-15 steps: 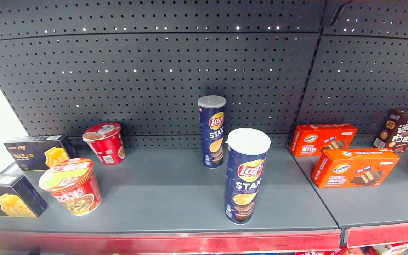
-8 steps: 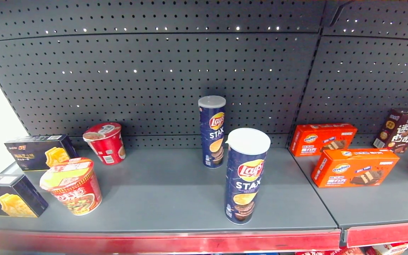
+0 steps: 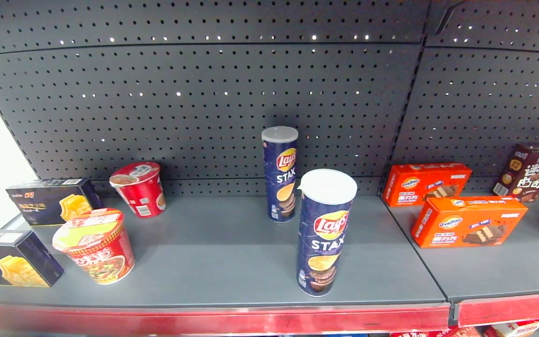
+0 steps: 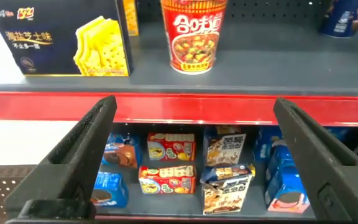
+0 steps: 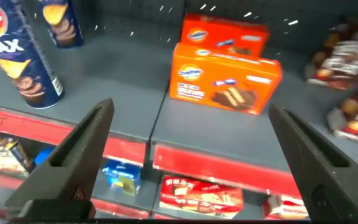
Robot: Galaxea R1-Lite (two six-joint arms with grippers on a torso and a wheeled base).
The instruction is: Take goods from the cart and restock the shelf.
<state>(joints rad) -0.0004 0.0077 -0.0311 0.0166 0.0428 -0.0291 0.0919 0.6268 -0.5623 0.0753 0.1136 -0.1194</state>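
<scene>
The grey shelf (image 3: 222, 252) carries two tall blue chip cans, one at the front (image 3: 325, 231) and one at the back (image 3: 280, 173). Left of them stand two red cup noodles (image 3: 95, 245) and two dark cracker boxes (image 3: 10, 257). Two orange boxes (image 3: 468, 221) lie on the right-hand section. My left gripper (image 4: 194, 109) is open and empty, low in front of the shelf's red edge (image 4: 185, 106), facing a cup noodle (image 4: 193, 34) and a cracker box (image 4: 67, 37). My right gripper (image 5: 191, 112) is open and empty too, facing the orange box (image 5: 225, 78) and the front chip can (image 5: 20, 56).
A dark pegboard wall (image 3: 204, 103) backs the shelf. A brown box (image 3: 529, 172) leans at the far right. Below the red edge, a lower shelf holds several snack packs (image 4: 191, 168). Bare shelf floor lies between the cup noodles and the chip cans.
Small dark parts at the bottom left edge of the head view have dropped out of sight. The goods on the shelf stand as before.
</scene>
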